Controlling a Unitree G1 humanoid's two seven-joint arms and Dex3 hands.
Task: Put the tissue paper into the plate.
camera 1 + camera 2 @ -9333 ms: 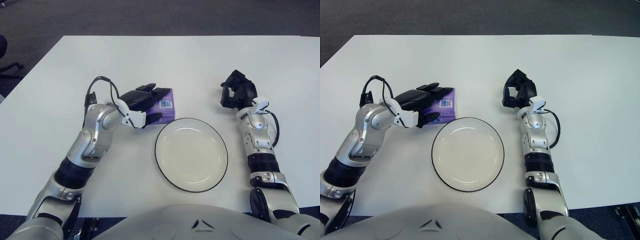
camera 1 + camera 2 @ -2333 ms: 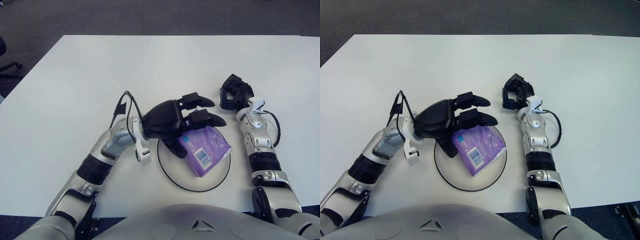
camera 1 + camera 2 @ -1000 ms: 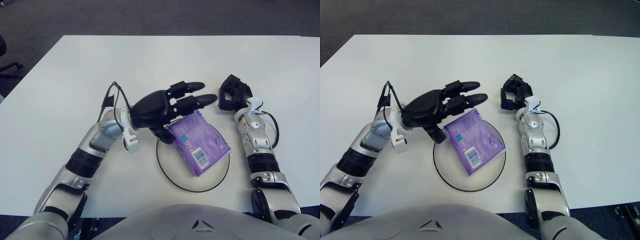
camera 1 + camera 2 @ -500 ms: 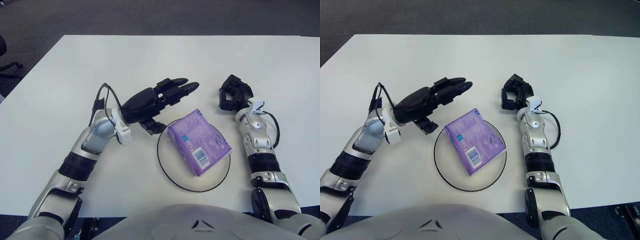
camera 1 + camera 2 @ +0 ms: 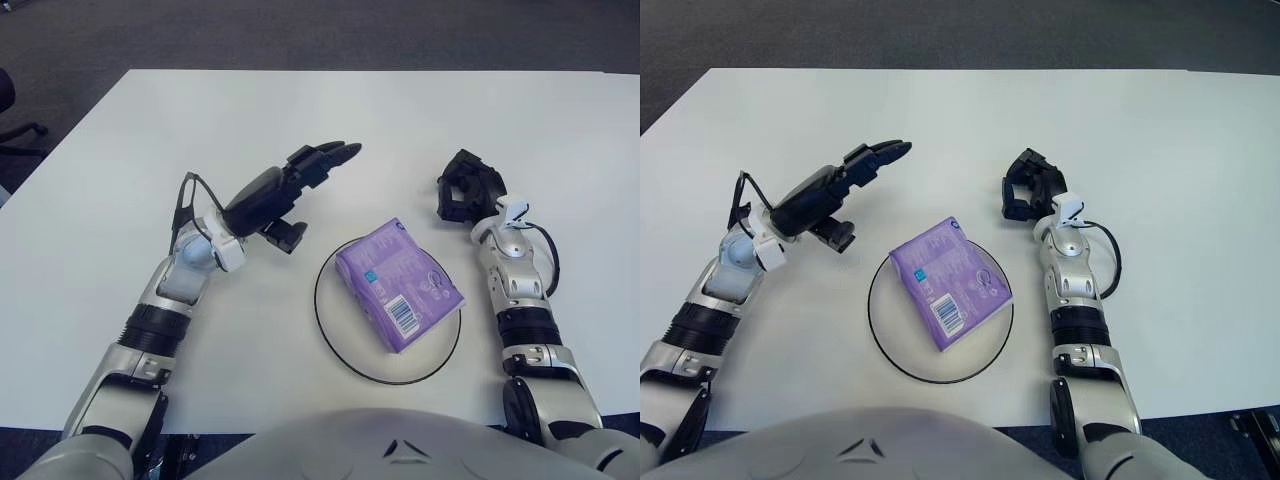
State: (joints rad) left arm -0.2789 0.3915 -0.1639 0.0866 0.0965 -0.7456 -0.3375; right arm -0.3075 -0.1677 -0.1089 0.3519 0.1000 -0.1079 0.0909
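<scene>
My left hand (image 5: 283, 193) is raised above the table (image 5: 120, 180) to the left of the plate (image 5: 338, 345) and a little beyond it, forearm angled up from my elbow, palm turned down and the fingers (image 5: 325, 157) stretched out long and pointing away to the upper right, holding nothing. The tissue paper (image 5: 398, 285), a purple pack with its barcode label facing up, lies slantwise in the plate, its far-left corner reaching over the plate's rim. Half a second ago my left hand sat closer to the pack; a second ago it was spread right over the pack's top edge, so it has drawn back to the left and away. My right hand (image 5: 466, 186) shows beside the plate's upper right, fingers curled in and empty, unchanged in place.
</scene>
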